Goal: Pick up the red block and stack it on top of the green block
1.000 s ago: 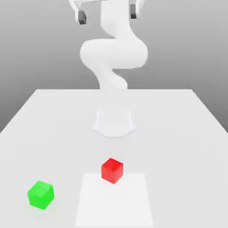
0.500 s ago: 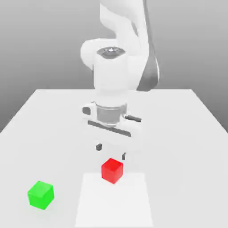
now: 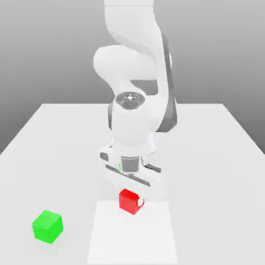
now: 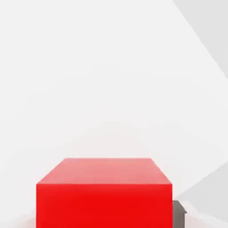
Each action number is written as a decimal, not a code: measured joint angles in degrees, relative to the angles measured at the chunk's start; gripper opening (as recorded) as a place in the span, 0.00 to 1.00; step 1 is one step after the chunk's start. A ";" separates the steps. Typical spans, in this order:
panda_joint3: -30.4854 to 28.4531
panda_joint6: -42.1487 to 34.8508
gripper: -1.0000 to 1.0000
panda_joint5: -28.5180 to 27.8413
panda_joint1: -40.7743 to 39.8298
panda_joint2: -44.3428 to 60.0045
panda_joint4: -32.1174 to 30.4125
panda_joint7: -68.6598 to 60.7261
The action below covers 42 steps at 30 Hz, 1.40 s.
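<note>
Green cube (image 3: 47, 226) sitting on the tabletop (image 3: 207, 171) toward the exterior view's left, red cube (image 3: 130, 202) resting at the far edge of the white square (image 3: 132, 233), Panda gripper (image 3: 132, 195) reaching down, its fingers closing on the red cube.

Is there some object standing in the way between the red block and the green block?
Nothing visible stands between the red block and the green block; between them the exterior view shows only table and part of the white sheet.
</note>
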 joint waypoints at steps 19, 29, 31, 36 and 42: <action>-2.48 -19.08 0.00 -1.47 -7.73 -12.75 6.43 -1.96; -6.97 -24.75 0.00 0.84 -14.68 -7.22 17.53 -7.09; -7.44 -25.85 0.00 2.14 -16.34 -6.06 19.73 -8.70; -7.15 -21.68 0.00 5.04 -18.05 0.96 22.48 -11.55; -6.64 -18.16 1.00 5.94 -18.40 4.73 22.72 -12.23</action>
